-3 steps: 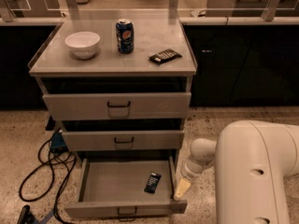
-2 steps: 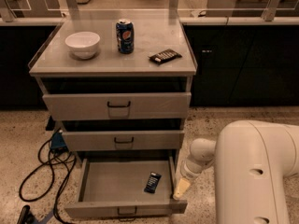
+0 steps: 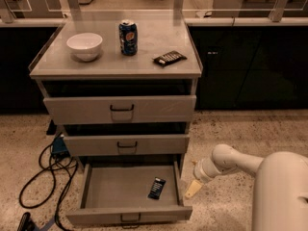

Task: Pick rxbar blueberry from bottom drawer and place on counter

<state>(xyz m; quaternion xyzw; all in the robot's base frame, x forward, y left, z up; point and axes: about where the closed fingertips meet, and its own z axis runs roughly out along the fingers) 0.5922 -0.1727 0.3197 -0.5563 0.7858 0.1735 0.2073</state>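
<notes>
White bowl (image 3: pixel 84 46), blue soda can (image 3: pixel 128 37), dark bar (image 3: pixel 169 58), black floor cables (image 3: pixel 24 189)

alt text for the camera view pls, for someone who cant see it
The gripper hangs just outside the right side of the open bottom drawer, where the rxbar blueberry lies near the right wall. On the counter above sit a white bowl, a blue can and a dark bar.
</notes>
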